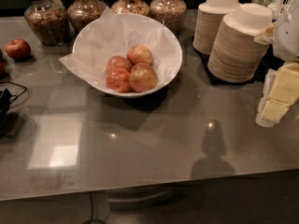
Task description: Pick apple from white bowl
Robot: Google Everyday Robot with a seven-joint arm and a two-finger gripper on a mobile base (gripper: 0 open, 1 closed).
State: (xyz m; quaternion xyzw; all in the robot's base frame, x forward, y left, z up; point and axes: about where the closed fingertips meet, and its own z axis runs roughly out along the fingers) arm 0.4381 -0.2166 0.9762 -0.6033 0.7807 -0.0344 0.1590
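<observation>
The grey glossy countertop point(154, 143) fills nearly the whole view. To the right of the white bowl point(93, 41) stand 2 stacks of beige disposable bowls point(236, 45), upside down, side by side and well apart from it. The white bowl sits left of centre toward the back of the counter. It is wide and round, and it is lined with crumpled white paper point(70, 62) that spills over its left rim. Just behind it is a row of 4 glass jars point(46, 20) filled with brown grain or nuts, and the 2 middle ones stand closest to its back rim. Far to its right, at the frame edge, are the pale yellow fingers of the white gripper.

Well to the bowl's right, the gripper shows as a pale shape cut off by the frame edge, well above the counter. It is open, and it holds nothing that can be seen.

4 apples sit clustered inside the bowl. The apple point(143, 77), the biggest and dull yellow-orange, lies front right and touches its neighbours. The 3 smaller, redder apples point(118, 80) sit beside and behind it. Dark red apples rest on the counter far left of the bowl.
</observation>
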